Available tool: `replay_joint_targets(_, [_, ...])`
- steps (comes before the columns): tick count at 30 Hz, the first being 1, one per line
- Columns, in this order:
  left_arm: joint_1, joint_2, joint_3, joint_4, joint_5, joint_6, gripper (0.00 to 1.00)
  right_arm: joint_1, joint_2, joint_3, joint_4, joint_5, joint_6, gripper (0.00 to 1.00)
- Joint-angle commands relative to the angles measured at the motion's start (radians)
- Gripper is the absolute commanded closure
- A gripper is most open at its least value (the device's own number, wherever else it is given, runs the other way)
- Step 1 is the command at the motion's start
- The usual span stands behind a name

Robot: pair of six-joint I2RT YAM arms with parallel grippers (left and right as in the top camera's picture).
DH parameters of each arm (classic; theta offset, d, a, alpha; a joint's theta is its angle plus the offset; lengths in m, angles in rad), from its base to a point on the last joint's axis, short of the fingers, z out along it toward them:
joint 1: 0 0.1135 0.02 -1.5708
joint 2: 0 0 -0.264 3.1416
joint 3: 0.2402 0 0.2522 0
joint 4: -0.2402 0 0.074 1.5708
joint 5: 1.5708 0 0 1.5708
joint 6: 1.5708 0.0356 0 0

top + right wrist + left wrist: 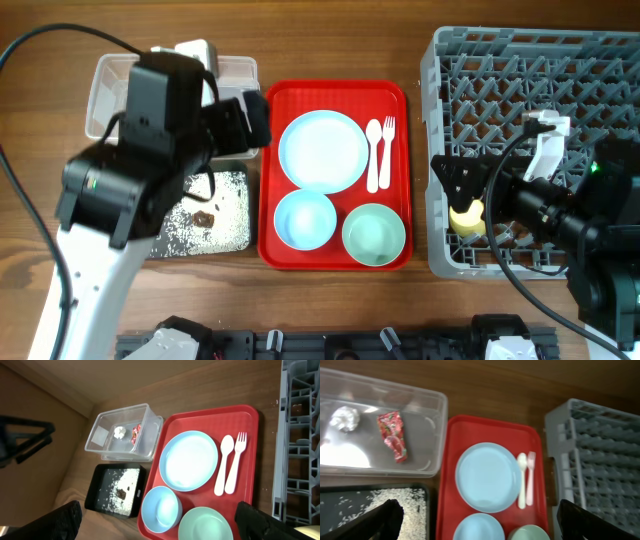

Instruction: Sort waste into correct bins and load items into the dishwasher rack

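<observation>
The clear tub holds the crumpled napkin ball and the red wrapper. White rice scraps lie in the black tray. On the red serving tray sit the blue plate, white spoon, fork, blue bowl and green bowl. A yellow cup rests in the grey rack, just under my right gripper, which is open and empty. My left gripper hangs open over the edge between the tub and the red tray, holding nothing.
The rack stands right of the red tray, with a narrow strip of wooden table between them. The two bins sit stacked front to back at the left. Black cables trail from both arms.
</observation>
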State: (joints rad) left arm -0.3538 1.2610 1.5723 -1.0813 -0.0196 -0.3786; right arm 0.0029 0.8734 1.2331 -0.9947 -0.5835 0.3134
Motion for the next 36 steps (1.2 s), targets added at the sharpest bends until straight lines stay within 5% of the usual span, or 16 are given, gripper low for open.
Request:
replay_joint_targets(1, [-0.041, -0.048, 0.005, -0.001, 0.015, 0.009, 0.00, -0.002, 0.000, -0.001, -0.001, -0.013, 0.004, 0.00])
replay_joint_targets(21, [-0.041, -0.082, 0.003, -0.034, -0.089, 0.009, 0.00, -0.002, 0.085, -0.001, -0.001, -0.013, 0.004, 0.00])
replay_joint_targets(26, [-0.017, -0.153, -0.046, 0.121, -0.095, 0.108, 0.00, -0.002, 0.159, -0.001, -0.001, -0.013, 0.004, 0.00])
replay_joint_targets(36, [0.192, -0.465, -0.415, 0.367, 0.031, 0.114, 0.00, -0.002, 0.351, -0.001, 0.000, -0.013, 0.004, 0.00])
